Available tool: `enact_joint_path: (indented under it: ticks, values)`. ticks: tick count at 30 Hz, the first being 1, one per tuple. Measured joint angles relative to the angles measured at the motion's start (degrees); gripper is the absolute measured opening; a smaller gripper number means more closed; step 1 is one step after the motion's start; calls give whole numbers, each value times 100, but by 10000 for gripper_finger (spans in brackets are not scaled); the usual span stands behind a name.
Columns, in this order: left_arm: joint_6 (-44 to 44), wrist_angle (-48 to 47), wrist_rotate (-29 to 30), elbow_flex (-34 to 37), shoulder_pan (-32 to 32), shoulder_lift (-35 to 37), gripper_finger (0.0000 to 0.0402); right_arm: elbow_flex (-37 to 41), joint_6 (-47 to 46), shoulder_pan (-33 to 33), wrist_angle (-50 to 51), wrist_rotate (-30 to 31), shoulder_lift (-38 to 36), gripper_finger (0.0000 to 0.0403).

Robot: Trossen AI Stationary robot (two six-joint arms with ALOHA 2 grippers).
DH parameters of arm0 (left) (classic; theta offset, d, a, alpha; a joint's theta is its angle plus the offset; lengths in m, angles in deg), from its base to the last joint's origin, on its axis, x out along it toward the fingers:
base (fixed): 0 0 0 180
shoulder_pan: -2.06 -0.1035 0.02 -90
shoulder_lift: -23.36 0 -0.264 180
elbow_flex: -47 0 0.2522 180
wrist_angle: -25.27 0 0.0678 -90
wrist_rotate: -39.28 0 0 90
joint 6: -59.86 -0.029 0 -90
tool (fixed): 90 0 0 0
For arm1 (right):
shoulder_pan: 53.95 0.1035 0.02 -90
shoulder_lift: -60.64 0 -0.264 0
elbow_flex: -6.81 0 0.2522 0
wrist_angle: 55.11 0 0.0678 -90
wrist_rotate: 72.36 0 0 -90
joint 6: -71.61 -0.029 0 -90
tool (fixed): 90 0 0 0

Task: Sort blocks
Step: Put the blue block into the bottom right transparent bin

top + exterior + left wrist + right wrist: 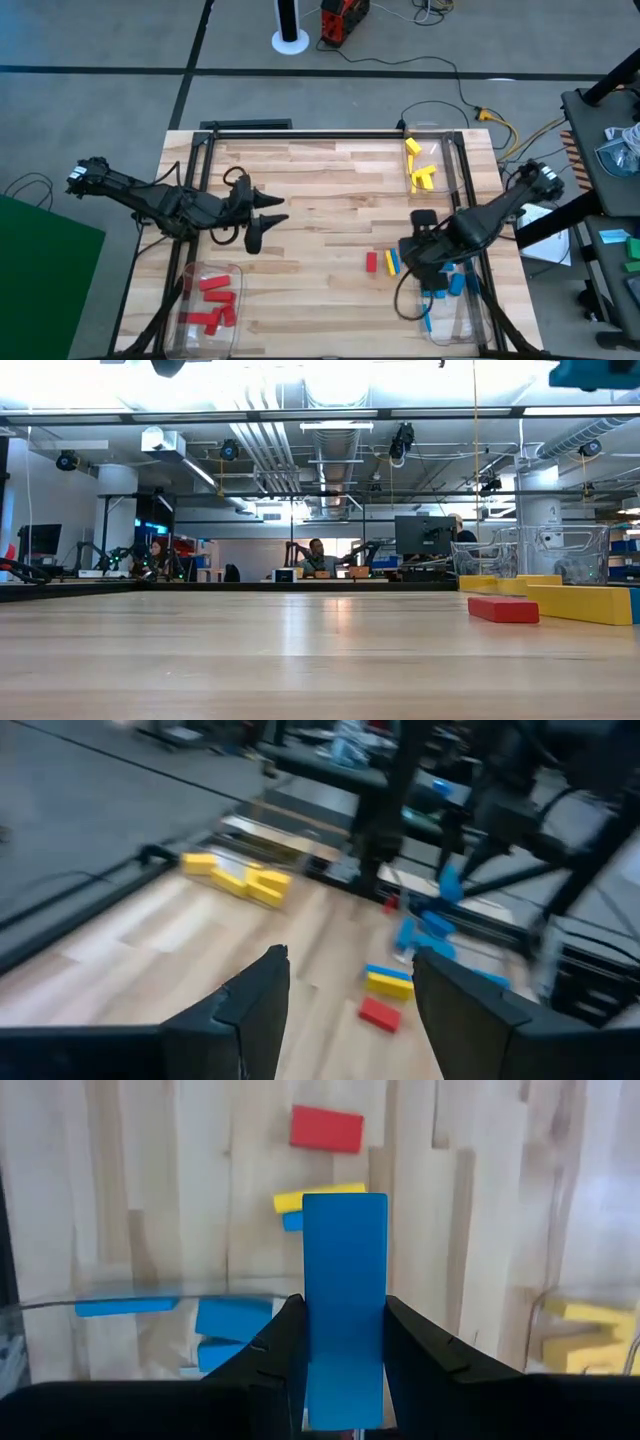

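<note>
Right gripper (345, 1342) clenched on a blue rectangular block (345, 1300), held upright between the fingers, above the near-right part of the desk by the clear plastic bin with blue blocks (455, 283). Right gripper in the high view (418, 250) sits just beside three loose blocks on the desk: a red block (371, 262), a yellow block (392, 261) and a blue block (292, 1221) lying against the yellow one. Blue blocks already in that bin (232, 1320).

Left gripper (345, 985) released, fingers apart, nothing between them, hovering over the middle-left of the desk (258, 232).

Yellow blocks (420, 172) lie in a clear bin at the far right edge. Red blocks (210, 300) lie in a clear bin (185, 315) at the near left corner.

Desk (320, 200): light wooden planks, dark metal frame round the edge. Floor grey with dark lines; cables, a white round base and a red device beyond the far edge. Low view: open workshop, ceiling pipes and lights, monitors, people seated far back. No readable writing.
</note>
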Motion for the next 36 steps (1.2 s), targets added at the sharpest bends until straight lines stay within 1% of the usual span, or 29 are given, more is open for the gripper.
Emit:
enact_joint_path:
  ticks: [5, 9, 15, 19, 22, 26, 33, 36]
  values:
    - [-5, 0, 743, 0, -1, 0, 190, 791, -382, 84, -197, 4, -668, 92]
    - [-5, 41, 1007, 0, -7, -2, 190, 1329, -668, 235, -300, -4, -1057, 92]
    - [-5, 98, 1029, 0, -37, -2, 190, 1968, -1038, 611, -608, -62, -1422, 92]
    - [-5, 112, 1196, 0, -47, -2, 190, 2405, -1379, 913, -967, -76, -1601, 92]
    - [-5, 115, 1253, 0, -74, -4, 190, 2707, -1618, 1124, -1246, -206, -1674, 92]
    - [-5, 119, 1262, 0, -144, -4, 190, 3037, -1774, 1382, -1490, -210, -1689, 92]
    - [-5, 141, 1262, 0, -237, -7, 190, 3423, -1792, 1487, -1492, -209, -1663, 92]
    - [-5, 149, 1262, 0, -256, -7, 190, 3450, -1782, 1487, -1505, -210, -1659, 107]
